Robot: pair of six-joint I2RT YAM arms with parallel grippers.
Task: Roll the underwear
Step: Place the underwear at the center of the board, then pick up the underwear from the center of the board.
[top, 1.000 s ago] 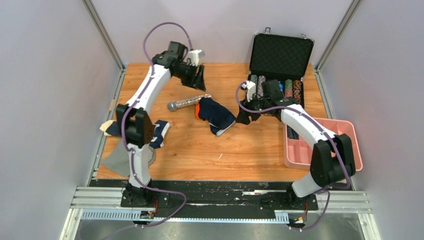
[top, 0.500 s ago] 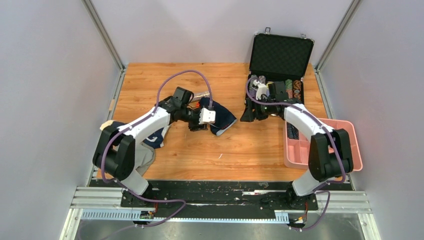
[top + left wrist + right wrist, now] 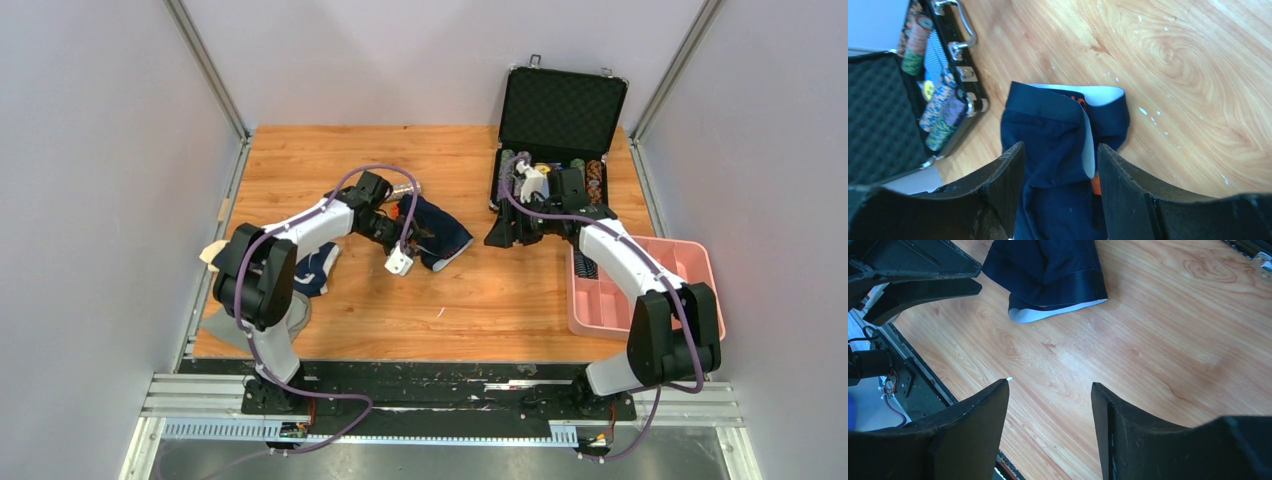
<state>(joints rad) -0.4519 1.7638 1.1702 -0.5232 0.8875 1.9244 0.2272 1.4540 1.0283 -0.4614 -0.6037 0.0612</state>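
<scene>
Plain navy underwear [image 3: 443,233] with an orange patch lies crumpled mid-table, its waistband showing a white inside [image 3: 1098,95]. My left gripper [image 3: 406,222] is at its left end, open. In the left wrist view its gripper [image 3: 1060,150] has one finger on each side of the navy cloth [image 3: 1058,132] without pinching it. A second underwear [image 3: 318,268], navy with white stripes, lies at the left, partly under the left arm. My right gripper [image 3: 503,233] stands open over bare wood, to the right of the navy underwear [image 3: 1048,270]; nothing is between its fingers [image 3: 1050,387].
An open black case [image 3: 563,105] of patterned rolls [image 3: 938,107] stands at the back right. A pink tray [image 3: 690,262] sits at the right edge. A silver rod [image 3: 403,188] pokes out behind the left arm. A flat grey cloth [image 3: 222,322] lies front left.
The left arm swung from the back of the table down onto the navy underwear, then turned its wrist there. The right gripper drew back slightly toward the case.
</scene>
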